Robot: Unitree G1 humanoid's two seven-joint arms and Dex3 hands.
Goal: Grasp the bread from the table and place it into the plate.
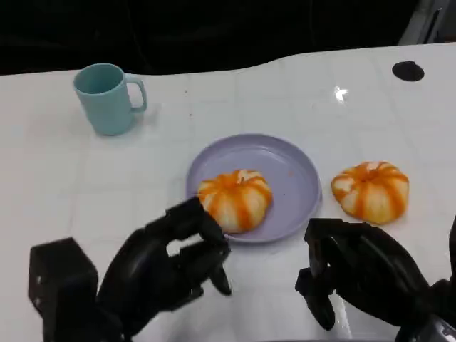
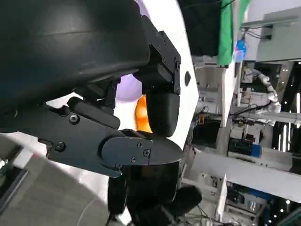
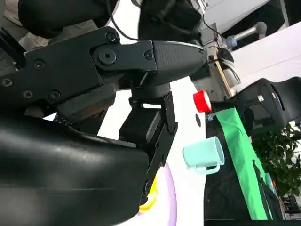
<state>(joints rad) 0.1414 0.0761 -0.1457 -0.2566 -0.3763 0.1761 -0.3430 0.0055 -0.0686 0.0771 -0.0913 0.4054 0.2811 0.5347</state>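
Note:
An orange-and-white striped bread lies on the front left part of the lilac plate. A second bread of the same look sits on the table just right of the plate. My left hand is at the plate's front edge, its loosely curled fingers just short of the bread on the plate and holding nothing. My right hand hovers near the front edge, a little below the second bread, also holding nothing. In the left wrist view a patch of orange bread and lilac plate shows between the fingers.
A light blue mug stands at the back left, also seen as the mug in the right wrist view. A small black disc lies at the back right. The white table's far edge runs along the dark background.

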